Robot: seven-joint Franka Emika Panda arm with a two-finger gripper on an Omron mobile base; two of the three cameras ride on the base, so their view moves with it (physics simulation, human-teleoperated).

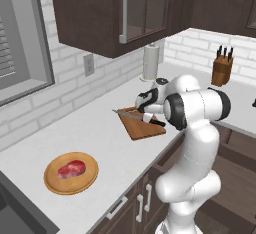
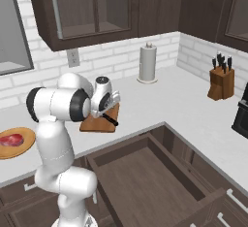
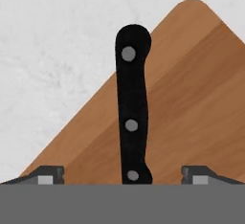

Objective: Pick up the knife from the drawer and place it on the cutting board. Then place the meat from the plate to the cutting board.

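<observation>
At the far left of the left base view, the plate (image 1: 70, 173) lies on the white counter (image 1: 95, 128) at about eight o'clock, near the counter's front edge, with the meat (image 1: 71, 168) resting on it just left of its middle. In the right base view the same plate (image 2: 15, 143) sits at nine o'clock by the frame edge, the meat (image 2: 11, 139) red against the tan wood.

Moving right, the cutting board (image 1: 140, 123) lies flat on the counter near the centre of the left base view, well apart from the plate. The knife (image 1: 137, 117) rests across it, its silver blade pointing toward ten o'clock and overhanging the board's back-left edge, its black handle toward four o'clock. The gripper (image 1: 146, 116) hangs directly over the handle end.

In the hand view the knife (image 3: 131, 108) handle runs from twelve down to six o'clock on the cutting board (image 3: 186, 98), whose rounded corner points to one o'clock. The two fingertips (image 3: 45, 176) stand wide apart at the lower left and lower right corners, well clear of the handle on both sides; the jaws hold nothing.

In the right base view the gripper (image 2: 110, 109) sits above the cutting board (image 2: 99, 122), with an open drawer (image 2: 145, 172) at five o'clock. Further right stand a paper towel roll (image 2: 147, 63) and, at three o'clock, a knife block (image 2: 222, 83).
</observation>
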